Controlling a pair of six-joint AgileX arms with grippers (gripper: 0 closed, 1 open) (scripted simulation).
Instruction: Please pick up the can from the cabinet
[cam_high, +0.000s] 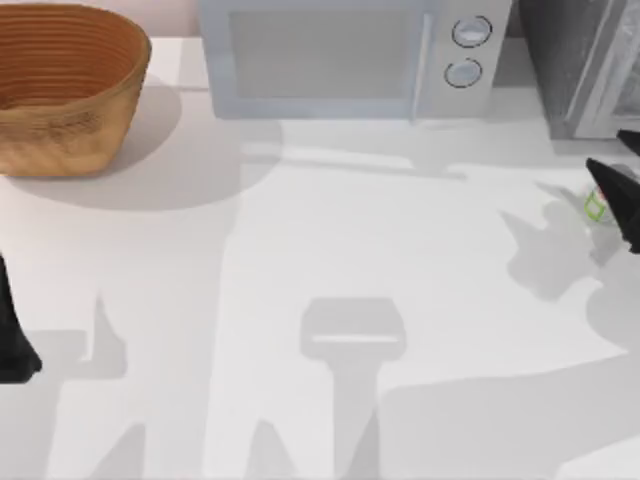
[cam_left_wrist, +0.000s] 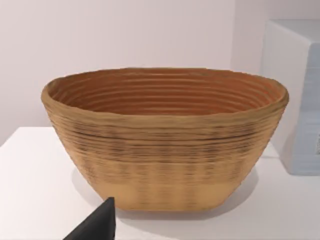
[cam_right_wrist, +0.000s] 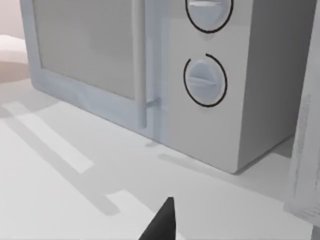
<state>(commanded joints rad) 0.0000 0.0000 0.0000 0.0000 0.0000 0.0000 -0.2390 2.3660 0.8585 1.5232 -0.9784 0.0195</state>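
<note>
Right now my right gripper (cam_high: 615, 200) sits at the table's (cam_high: 300, 250) right edge, just in front of the cabinet (cam_high: 560, 60) in the far right corner, with the can (cam_high: 595, 205) against its dark fingers; I judge it is holding the can clear of the cabinet, though I cannot tell how its jaws stand. My left gripper (cam_high: 15, 340) waits parked at the left edge, facing the woven basket (cam_left_wrist: 165, 140); its jaws I cannot tell either
</note>
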